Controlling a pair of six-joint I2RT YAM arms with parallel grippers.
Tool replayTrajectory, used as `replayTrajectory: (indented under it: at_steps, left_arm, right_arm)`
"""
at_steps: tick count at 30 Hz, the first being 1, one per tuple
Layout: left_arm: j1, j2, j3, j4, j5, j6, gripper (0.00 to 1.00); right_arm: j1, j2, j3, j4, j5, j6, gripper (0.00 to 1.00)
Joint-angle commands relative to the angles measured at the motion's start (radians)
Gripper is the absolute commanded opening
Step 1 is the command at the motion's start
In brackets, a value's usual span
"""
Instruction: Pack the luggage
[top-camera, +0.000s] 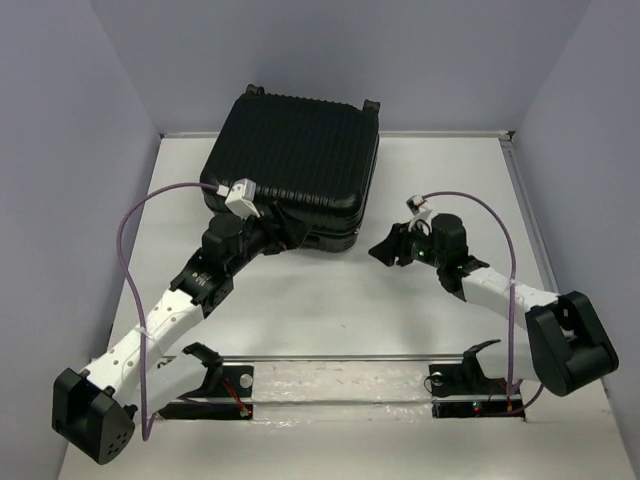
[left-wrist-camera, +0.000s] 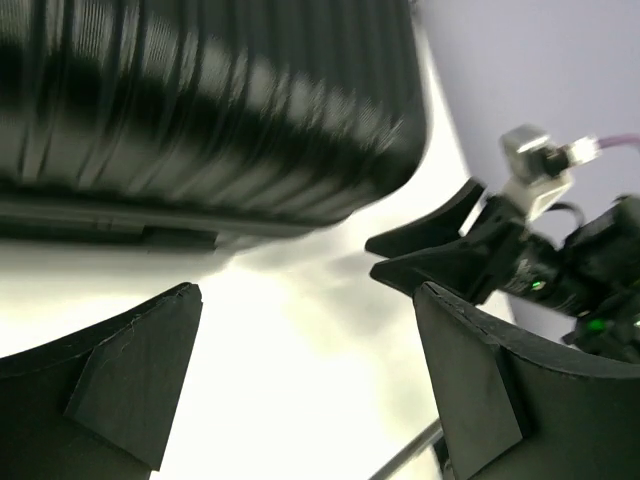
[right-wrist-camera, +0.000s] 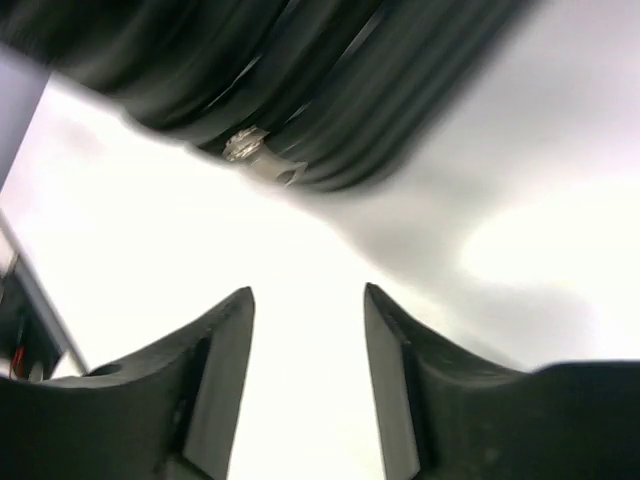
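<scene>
The luggage (top-camera: 290, 160), a black ribbed hard-shell suitcase, lies flat at the back middle of the white table with its two shells together. My left gripper (top-camera: 285, 232) sits at its front edge, open and empty. In the left wrist view the luggage (left-wrist-camera: 200, 110) fills the top, with the left gripper (left-wrist-camera: 305, 295) wide apart over bare table. My right gripper (top-camera: 383, 250) hovers just right of the front right corner, open with nothing in it. The right wrist view has the luggage (right-wrist-camera: 300, 80) and a silver zipper pull (right-wrist-camera: 262, 160) just beyond the right gripper (right-wrist-camera: 308, 292).
A metal rail (top-camera: 330, 357) with two black clamps runs across the near edge between the arm bases. Grey walls close in the table on the left, back and right. Purple cables loop above both arms. The right gripper (left-wrist-camera: 420, 250) shows in the left wrist view.
</scene>
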Motion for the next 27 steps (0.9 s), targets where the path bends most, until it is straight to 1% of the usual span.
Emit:
replayTrajectory:
  at_steps: [1, 6, 9, 13, 17, 18, 19, 22, 27]
  left_arm:
    - [-0.018, 0.003, -0.062, 0.050, 0.059, 0.021, 0.99]
    - [-0.042, 0.046, -0.067, 0.067, 0.060, 0.056, 0.99]
    - [-0.045, 0.064, -0.072, 0.074, 0.065, 0.064, 0.99]
    - [-0.048, 0.079, -0.079, 0.097, 0.060, 0.067, 0.99]
    - [-0.057, 0.127, -0.078, 0.148, 0.059, 0.059, 0.99]
    - [-0.060, 0.138, -0.075, 0.156, 0.057, 0.058, 0.99]
    - [-0.064, 0.157, -0.069, 0.171, 0.056, 0.056, 0.99]
    - [-0.068, 0.206, -0.046, 0.196, 0.046, 0.056, 0.99]
    - [-0.077, 0.269, -0.003, 0.222, 0.039, 0.053, 0.99]
  right_arm:
    - [0.114, 0.047, 0.013, 0.175, -0.057, -0.136, 0.57]
    - [0.136, 0.127, 0.062, 0.261, 0.050, -0.159, 0.57]
    - [0.136, 0.162, 0.108, 0.252, 0.098, -0.193, 0.57]
    - [0.136, 0.212, 0.171, 0.205, 0.118, -0.222, 0.54]
    - [0.136, 0.258, 0.199, 0.241, 0.086, -0.229, 0.46]
    - [0.145, 0.271, 0.200, 0.248, 0.087, -0.229, 0.43]
    - [0.145, 0.274, 0.202, 0.258, 0.089, -0.229, 0.38]
    - [0.145, 0.285, 0.192, 0.284, 0.092, -0.221, 0.28]
    - [0.154, 0.298, 0.159, 0.335, 0.116, -0.199, 0.27]
